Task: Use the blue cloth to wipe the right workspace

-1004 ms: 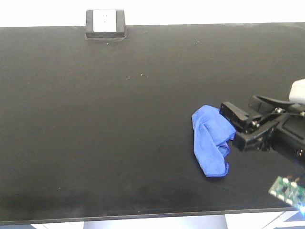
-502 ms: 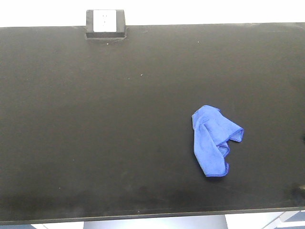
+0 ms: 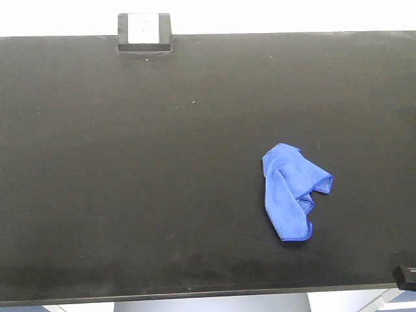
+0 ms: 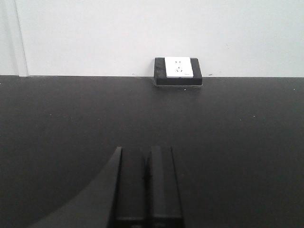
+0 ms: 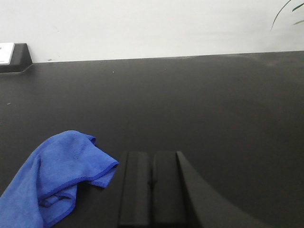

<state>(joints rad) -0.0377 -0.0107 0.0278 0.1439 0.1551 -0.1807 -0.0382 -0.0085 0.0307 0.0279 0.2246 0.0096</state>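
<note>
Front view: the blue cloth (image 3: 294,190) is lying loose on the counter (image 3: 130,162), well right of the outlet box (image 3: 143,29); the right hand that was beside it has gone.

Left wrist: left hand (image 4: 145,187) sitting closed, empty.

Right wrist: right hand (image 5: 152,190) closed, empty, retreating — wiping looks finished.

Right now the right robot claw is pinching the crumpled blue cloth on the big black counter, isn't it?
Not quite. The crumpled blue cloth does lie on the big black counter, but nothing pinches it. In the right wrist view the right gripper is shut on nothing, beside the cloth and apart from it.
</note>
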